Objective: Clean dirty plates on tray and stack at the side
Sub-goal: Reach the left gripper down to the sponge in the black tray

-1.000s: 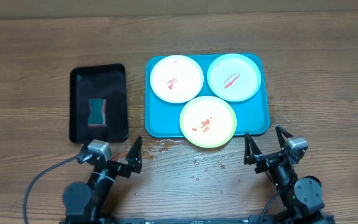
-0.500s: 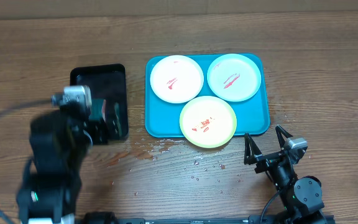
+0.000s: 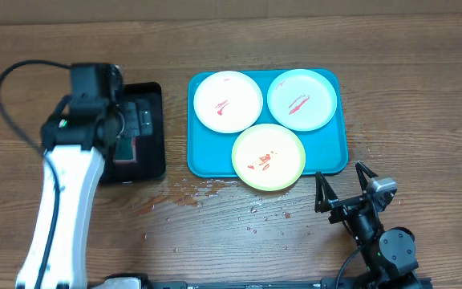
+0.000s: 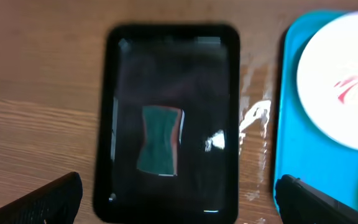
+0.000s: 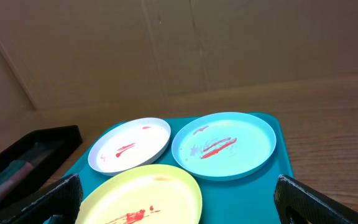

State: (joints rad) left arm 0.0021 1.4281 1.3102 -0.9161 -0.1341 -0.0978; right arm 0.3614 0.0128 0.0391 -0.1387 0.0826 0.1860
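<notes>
1. The turquoise tray (image 3: 203, 159) lies mid-surface, with all three plates on it. The white plate (image 3: 228, 101) is at its far left and the mint plate (image 3: 301, 99) at its far right. The yellow-green plate (image 3: 268, 156) is in front, reaching over the near rim.
2. Each plate carries red smears. Those on the yellow-green plate are cut off by the bottom edge of the right wrist view.
3. The left arm reaches over the black tray (image 3: 151, 156) and hides that tray's left part from overhead. Only a sliver of the sponge (image 4: 160, 140) shows there.
4. The left end effector (image 4: 178, 183) can be seen, blurred, from overhead. In its own wrist view the two fingertips sit in the bottom corners, spread wide with nothing between them, above the black tray's near end.
5. That wrist view is soft. The sponge reads as a green block with a reddish edge, lying in the middle of the black tray. The white plate is cropped by the right border.
6. The right end effector (image 3: 340, 178) sits just in front of the turquoise tray's near right corner. Its fingers are spread and empty.
7. Wet specks (image 3: 215, 191) glint on the wooden surface (image 3: 423, 104) before the tray. What the liquid is cannot be told.
</notes>
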